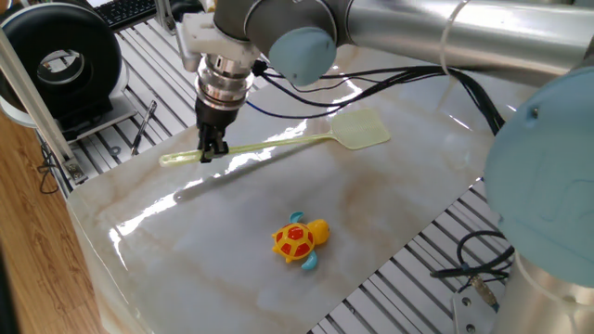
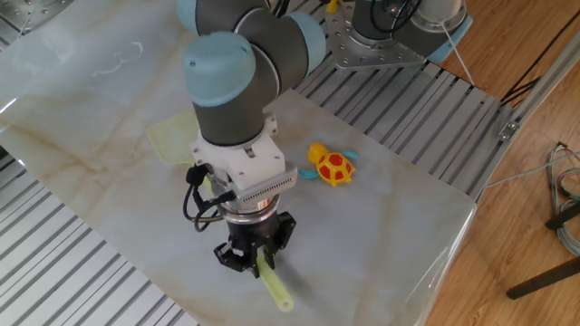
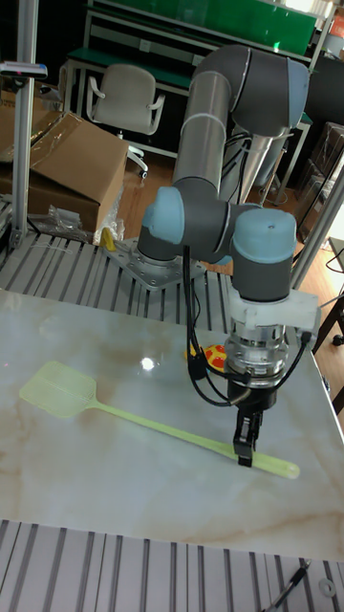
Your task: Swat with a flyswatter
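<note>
The flyswatter [image 1: 278, 145] is pale yellow-green, with a long thin handle and a square mesh head [image 1: 359, 131]. My gripper [image 1: 212, 154] is shut on the handle near its free end, pointing down at a slight tilt. In the other fixed view the gripper [image 2: 255, 262] clamps the handle [image 2: 274, 288], and the head [image 2: 170, 142] shows behind the arm. In the tall view the flyswatter [image 3: 143, 422] stretches left from the gripper [image 3: 246, 450], its head [image 3: 60, 392] at far left. The swatter looks tilted, its handle end raised and its head on or just above the marble top.
An orange-and-yellow toy turtle [image 1: 299, 240] lies on the marble table [image 1: 390, 204], towards the front; it also shows as the turtle [image 2: 331, 167] right of the arm. A black round device [image 1: 63, 57] stands at the left. Slatted metal surrounds the marble slab.
</note>
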`<act>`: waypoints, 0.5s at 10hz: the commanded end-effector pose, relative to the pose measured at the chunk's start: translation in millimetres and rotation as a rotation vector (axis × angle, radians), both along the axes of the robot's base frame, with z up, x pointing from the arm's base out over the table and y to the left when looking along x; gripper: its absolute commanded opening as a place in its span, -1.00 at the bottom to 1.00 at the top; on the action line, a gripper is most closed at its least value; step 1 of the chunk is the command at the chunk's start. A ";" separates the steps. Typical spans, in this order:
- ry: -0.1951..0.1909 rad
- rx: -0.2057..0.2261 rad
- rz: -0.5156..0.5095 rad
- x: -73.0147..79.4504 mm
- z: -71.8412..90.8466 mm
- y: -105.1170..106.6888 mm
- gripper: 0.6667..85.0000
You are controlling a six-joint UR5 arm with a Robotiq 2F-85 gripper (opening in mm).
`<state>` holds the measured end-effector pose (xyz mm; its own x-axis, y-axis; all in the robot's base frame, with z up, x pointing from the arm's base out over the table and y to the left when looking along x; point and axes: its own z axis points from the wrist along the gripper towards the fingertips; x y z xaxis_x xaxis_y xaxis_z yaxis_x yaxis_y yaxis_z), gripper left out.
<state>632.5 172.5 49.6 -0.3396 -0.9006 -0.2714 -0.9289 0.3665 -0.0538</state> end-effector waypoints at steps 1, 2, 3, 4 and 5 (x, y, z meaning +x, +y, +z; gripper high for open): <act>0.074 -0.094 -0.046 -20.9 27.7 -25.8 -0.98; 0.097 -0.139 -0.067 -27.5 37.4 -35.3 -0.98; 0.133 -0.164 -0.100 -37.0 45.1 -38.1 -0.98; 0.133 -0.200 -0.107 -38.9 48.0 -44.4 -0.98; 0.134 -0.225 -0.109 -40.5 48.3 -49.0 -0.98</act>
<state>603.8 137.3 82.8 -0.4251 -0.9006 -0.0905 -0.9032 0.4286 -0.0224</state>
